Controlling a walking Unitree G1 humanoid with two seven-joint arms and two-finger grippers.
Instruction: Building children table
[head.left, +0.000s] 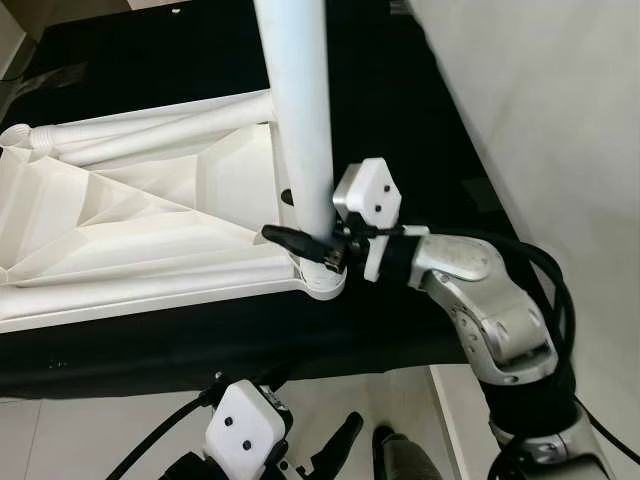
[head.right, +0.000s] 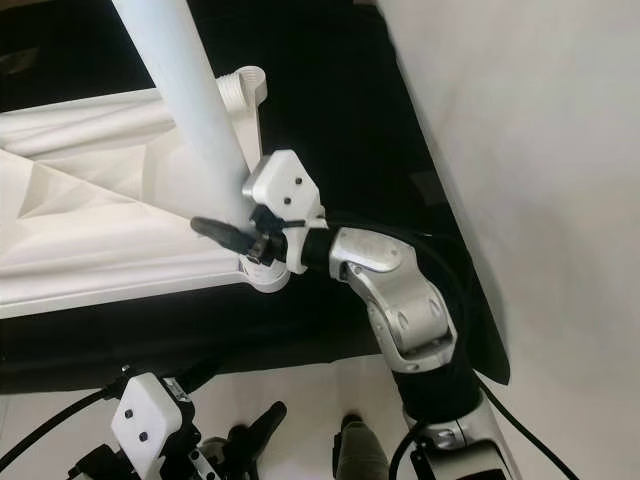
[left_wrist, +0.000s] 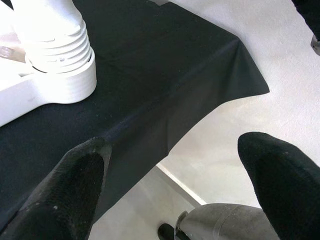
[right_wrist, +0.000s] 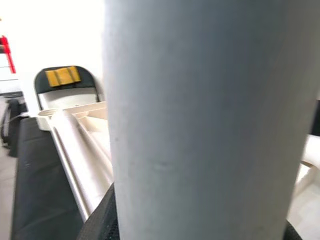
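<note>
**Tech:** Status, R arm?

**Op:** My right pincer (head.left: 318, 250) is clamped on the long white plastic table leg (head.left: 300, 110), low on the tube, just above where its threaded end enters the round white corner socket (head.left: 322, 282) of the upturned white ribbed plastic tabletop (head.left: 130, 230). One black finger wraps the near side of the tube; the right wrist view has the tube between both fingers.

**Tech:** Leg orientation?

**Op:** Long axis approx. upright, rising from the socket toward the head cam. Tabletop lies underside-up on the black-draped worktop (head.left: 420, 130), at its near corner. Two more white legs (head.left: 140, 130) lie flat along the tabletop's far edge.

**Tech:** L arm?

**Op:** Left pincer (left_wrist: 175, 185) apart, holding nothing, hanging low by the worktop's near edge. It looks down at the threads and socket (left_wrist: 62, 70).

**Tech:** Next-move dependency?

**Op:** My judgement: the leg must stay coaxial w/ the socket while turned, else threads may cross. R arm is the nearer; L is below and well apart.
</note>
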